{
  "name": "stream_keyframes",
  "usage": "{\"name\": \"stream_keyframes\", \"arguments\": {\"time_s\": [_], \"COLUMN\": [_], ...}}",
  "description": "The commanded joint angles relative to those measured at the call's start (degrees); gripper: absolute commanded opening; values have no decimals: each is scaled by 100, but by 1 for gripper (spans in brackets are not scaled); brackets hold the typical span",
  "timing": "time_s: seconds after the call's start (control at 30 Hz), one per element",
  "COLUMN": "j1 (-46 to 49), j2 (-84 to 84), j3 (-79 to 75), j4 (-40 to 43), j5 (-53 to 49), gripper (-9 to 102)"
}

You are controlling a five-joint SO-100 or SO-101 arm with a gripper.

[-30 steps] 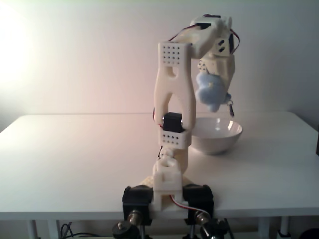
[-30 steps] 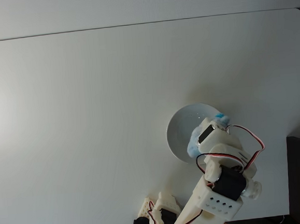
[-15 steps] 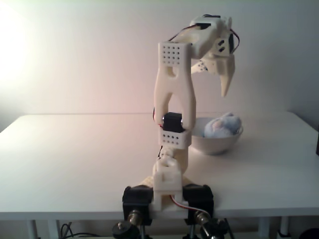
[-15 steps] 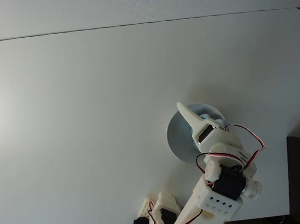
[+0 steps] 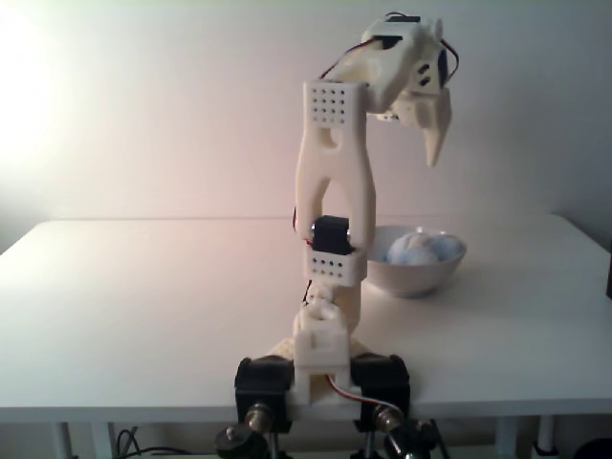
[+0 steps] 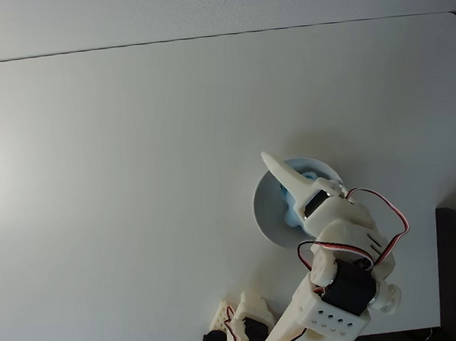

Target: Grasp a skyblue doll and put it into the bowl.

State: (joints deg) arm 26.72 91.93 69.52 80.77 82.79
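Fixed views: both are taken up by a white table [image 6: 119, 187].
Bowl [image 5: 421, 271]: parked on the table, right of the arm base.
Gripper [image 5: 432, 143]: held high above the bowl, jaws spread, nothing gripped.
Skyblue doll [image 5: 417, 248]: already sat inside the bowl.

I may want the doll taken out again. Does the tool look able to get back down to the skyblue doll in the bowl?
Probably yes. The tool hangs open above the bowl, and nothing lies over the skyblue doll inside.
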Motion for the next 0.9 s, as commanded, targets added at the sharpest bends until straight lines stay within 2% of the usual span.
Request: {"name": "stream_keyframes", "arguments": {"time_s": [0.0, 0.13, 0.27, 0.67, 0.87], "j1": [-290, -650, -1107, -2443, -2971], "j2": [193, 176, -9, -35, 9], "j3": [-650, -1213, -1679, -1925, -1934], "j4": [-62, -70, -70, -62, -70], "j5": [-26, -88, -18, -9, -9], "gripper": [84, 82, 70, -1, 2]}}
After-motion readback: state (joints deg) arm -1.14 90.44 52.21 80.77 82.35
